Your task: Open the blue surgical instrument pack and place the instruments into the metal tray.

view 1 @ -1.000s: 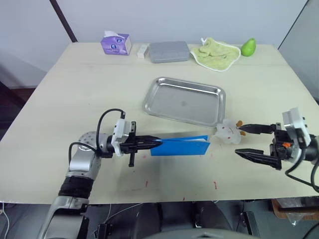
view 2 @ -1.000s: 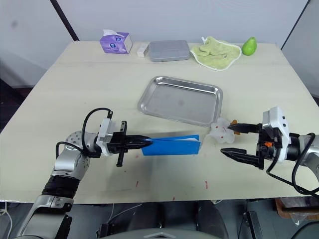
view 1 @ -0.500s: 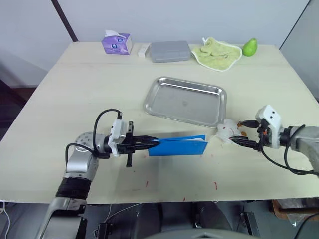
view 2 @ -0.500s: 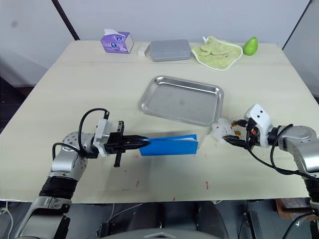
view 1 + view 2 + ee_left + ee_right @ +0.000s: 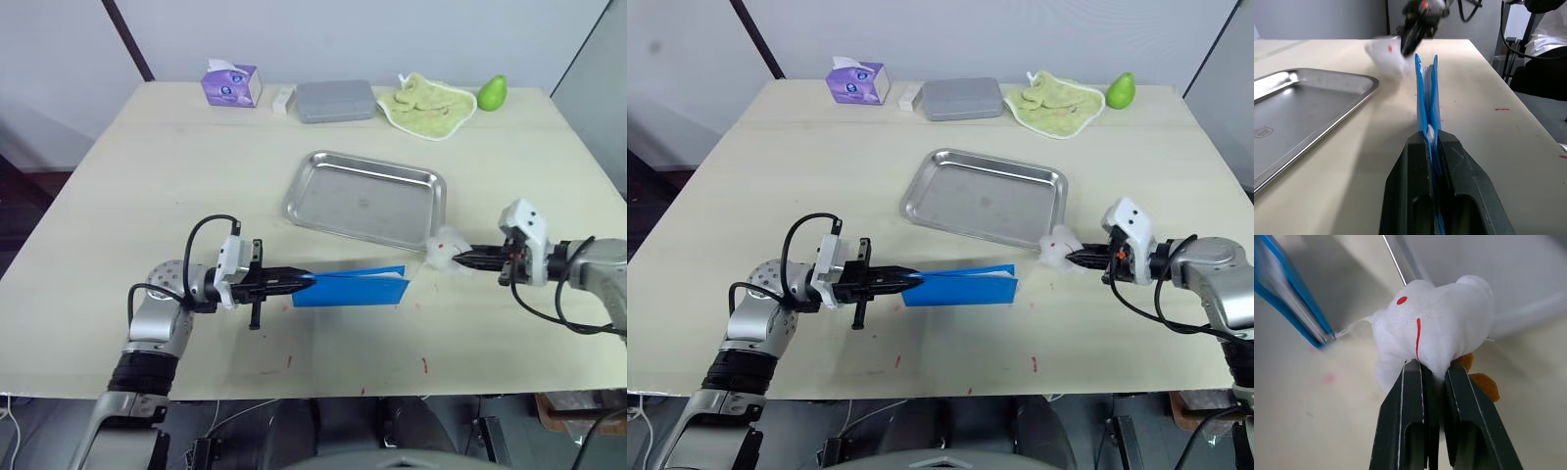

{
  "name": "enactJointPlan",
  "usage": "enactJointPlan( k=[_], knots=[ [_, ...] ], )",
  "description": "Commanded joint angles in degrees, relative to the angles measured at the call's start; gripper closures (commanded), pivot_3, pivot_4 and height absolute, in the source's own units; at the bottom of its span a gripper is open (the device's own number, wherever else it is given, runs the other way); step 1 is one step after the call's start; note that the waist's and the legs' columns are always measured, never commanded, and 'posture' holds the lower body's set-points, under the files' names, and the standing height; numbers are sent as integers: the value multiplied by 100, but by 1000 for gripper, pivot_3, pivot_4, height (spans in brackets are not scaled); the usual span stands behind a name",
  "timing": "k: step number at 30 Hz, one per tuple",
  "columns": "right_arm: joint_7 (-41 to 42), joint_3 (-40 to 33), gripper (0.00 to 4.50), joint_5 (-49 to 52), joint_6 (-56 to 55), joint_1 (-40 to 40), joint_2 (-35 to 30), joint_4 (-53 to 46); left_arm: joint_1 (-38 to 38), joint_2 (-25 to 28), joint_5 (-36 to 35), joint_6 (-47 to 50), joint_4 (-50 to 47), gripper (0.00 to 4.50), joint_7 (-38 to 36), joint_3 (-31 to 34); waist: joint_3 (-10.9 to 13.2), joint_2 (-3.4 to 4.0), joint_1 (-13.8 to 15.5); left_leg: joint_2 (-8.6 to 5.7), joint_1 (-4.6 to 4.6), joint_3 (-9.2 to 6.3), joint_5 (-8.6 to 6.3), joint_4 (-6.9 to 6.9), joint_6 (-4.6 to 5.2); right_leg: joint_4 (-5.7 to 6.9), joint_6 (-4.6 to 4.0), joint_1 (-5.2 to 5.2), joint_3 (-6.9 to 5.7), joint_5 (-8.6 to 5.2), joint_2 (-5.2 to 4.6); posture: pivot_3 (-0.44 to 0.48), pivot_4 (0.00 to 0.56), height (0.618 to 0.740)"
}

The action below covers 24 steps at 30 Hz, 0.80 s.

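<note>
Still, we pinched the blue surgical instrument pack (image 5: pixel 353 287) with the left gripper (image 5: pixel 306 280), the right gripper (image 5: pixel 1074 258) squeezed a white plush toy (image 5: pixel 1437 330); pulling might spill the instruments.

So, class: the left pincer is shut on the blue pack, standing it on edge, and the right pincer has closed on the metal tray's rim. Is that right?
Not quite. The left pincer is indeed shut on the blue pack, held on edge. The right pincer, though, is closed on a small white plush toy beside the metal tray, not on its rim. The right wrist view shows it.
</note>
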Motion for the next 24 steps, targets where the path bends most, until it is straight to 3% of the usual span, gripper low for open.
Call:
enactJointPlan(
  k=[1,10,24],
  knots=[
    [-65,-706,4447,889,578,-153,-7,-561,13,72,127,-30,-92,4500,-27,-81,0,0,0,0,0,0,0,0,0,0,0,0,0,0,0,0,150,740],
    [-401,-1172,4447,2172,1525,-539,-6,-1051,-89,113,254,-49,96,4500,-129,-181,1,1,0,-1,-1,0,0,0,1,0,0,0,1,0,-3,0,150,740],
    [-1071,650,4447,1373,987,-1606,1286,-1281,-200,73,331,-45,81,4500,-139,-325,1,2,44,-2,-10,-7,0,2,1,-2,0,-2,-9,0,-4,0,150,740]
  ],
)
